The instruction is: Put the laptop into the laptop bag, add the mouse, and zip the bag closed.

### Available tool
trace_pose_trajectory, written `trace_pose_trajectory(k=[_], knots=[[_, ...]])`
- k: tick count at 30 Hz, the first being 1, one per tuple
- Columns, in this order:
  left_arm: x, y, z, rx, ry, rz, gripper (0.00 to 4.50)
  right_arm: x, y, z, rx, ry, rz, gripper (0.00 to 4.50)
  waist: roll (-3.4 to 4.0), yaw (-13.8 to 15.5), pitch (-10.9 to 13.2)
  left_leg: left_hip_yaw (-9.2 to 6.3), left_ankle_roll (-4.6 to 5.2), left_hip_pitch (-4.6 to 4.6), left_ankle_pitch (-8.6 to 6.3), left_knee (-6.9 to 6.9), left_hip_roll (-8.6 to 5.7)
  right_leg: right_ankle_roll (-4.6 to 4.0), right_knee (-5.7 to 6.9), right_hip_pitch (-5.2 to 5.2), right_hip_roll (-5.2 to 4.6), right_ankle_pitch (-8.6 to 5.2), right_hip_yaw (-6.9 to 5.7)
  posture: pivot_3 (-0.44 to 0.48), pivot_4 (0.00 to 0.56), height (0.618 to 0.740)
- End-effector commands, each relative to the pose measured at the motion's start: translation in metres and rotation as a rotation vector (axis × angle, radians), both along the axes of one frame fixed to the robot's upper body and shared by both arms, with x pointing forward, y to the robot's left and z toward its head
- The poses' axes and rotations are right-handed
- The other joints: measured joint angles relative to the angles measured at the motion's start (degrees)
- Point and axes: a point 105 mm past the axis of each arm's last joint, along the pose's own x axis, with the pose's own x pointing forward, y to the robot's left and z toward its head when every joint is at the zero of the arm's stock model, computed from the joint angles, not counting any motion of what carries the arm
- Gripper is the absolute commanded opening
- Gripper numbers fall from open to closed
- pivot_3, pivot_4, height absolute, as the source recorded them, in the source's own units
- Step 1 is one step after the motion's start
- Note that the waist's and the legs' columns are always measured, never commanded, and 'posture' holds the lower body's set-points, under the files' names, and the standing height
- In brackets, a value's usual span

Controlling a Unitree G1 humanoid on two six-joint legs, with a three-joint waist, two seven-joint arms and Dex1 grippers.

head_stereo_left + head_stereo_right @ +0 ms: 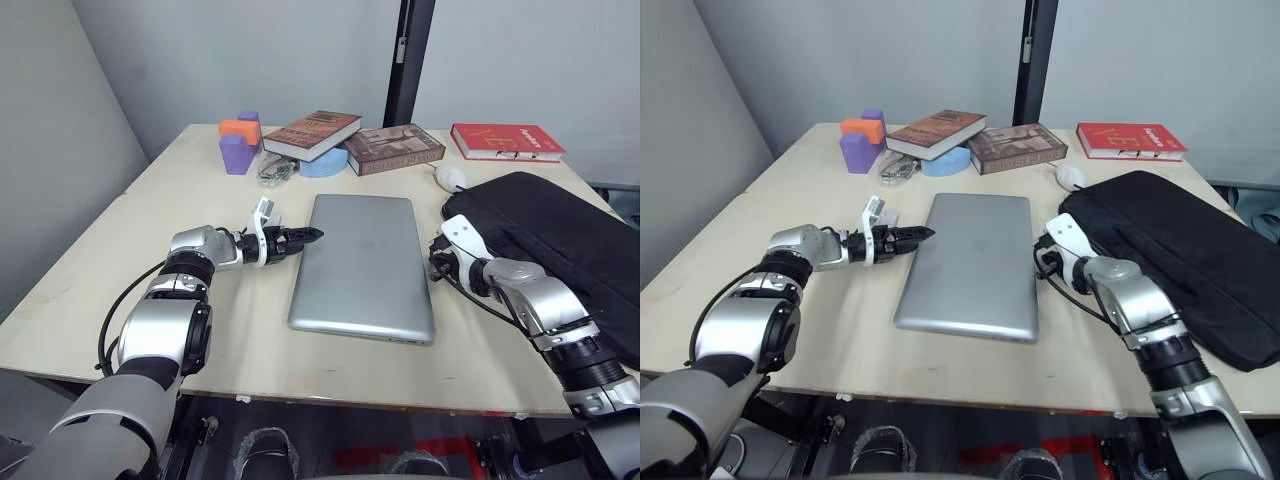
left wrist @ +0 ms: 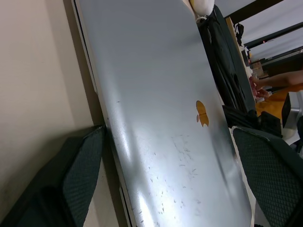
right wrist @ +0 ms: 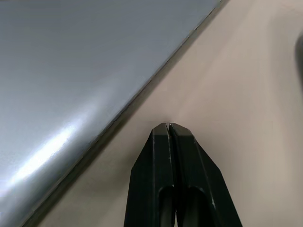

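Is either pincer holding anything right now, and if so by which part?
Nothing is held. The left pincer is open at the laptop's left edge, not clamped. The right pincer is shut on nothing, beside the laptop's right edge.

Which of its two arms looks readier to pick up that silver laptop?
The left, probably. Its left gripper is open at the edge of the laptop, one finger on each side. The right gripper is shut, pointing at the bare table beside the laptop's other edge.

Left end effector (image 1: 312, 235) spread, right end effector (image 3: 169, 126) pinched
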Motion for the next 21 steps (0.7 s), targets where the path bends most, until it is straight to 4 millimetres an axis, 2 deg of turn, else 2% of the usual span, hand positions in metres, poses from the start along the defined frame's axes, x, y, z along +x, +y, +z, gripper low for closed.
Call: trace_pose_trajectory(k=[1,4,11,12,16,21], knots=[[-0.006,-0.006,-0.009,0.01,0.035,-0.038,4.5,-0.003,0.024,0.0,0.067,0.024,0.096,0.08,0.0,0.0,0.0,0.0,0.0,0.14,0.0,0.0,0.0,0.0,0.0,0.11,0.0,0.0,0.0,0.0,0.15,0.725],[-0.011,-0.011,-0.009,-0.005,0.032,-0.092,4.5,-0.006,0.037,0.001,0.084,0.024,0.164,0.08,0.0,-0.2,0.0,0.0,-0.01,0.25,-0.01,-0.06,0.0,0.0,-0.07,0.24,0.0,0.0,0.0,0.0,0.15,0.725],[-0.023,-0.018,-0.006,-0.062,0.028,-0.182,4.5,-0.01,0.048,0.004,0.137,0.041,0.209,0.08,0.0,-0.9,0.0,0.01,-0.06,0.21,-0.01,-0.48,0.01,-0.01,-0.45,0.24,0.01,-0.01,-0.13,0.0,0.15,0.725],[-0.021,-0.018,0.0,-0.097,0.029,-0.168,4.5,-0.012,0.051,0.005,0.149,0.04,0.224,0.08,0.0,-1.1,0.0,0.02,-0.06,0.21,-0.01,-0.52,0.01,-0.01,-0.49,0.24,0.01,-0.01,-0.13,0.0,0.15,0.725],[-0.019,-0.017,0.016,-0.173,0.019,-0.155,4.5,-0.012,0.051,0.004,0.152,0.045,0.218,0.08,0.0,-1.5,0.0,0.02,-0.07,0.2,-0.02,-0.65,0.02,-0.01,-0.6,0.23,0.03,-0.01,-0.17,0.0,0.15,0.725],[-0.02,-0.015,0.017,-0.166,0.021,-0.156,4.5,-0.011,0.05,0.002,0.155,0.05,0.21,0.08,0.0,-1.9,0.0,0.03,-0.09,0.16,-0.02,-0.79,0.03,-0.01,-0.82,0.23,0.06,-0.01,-0.21,0.0,0.15,0.725]])
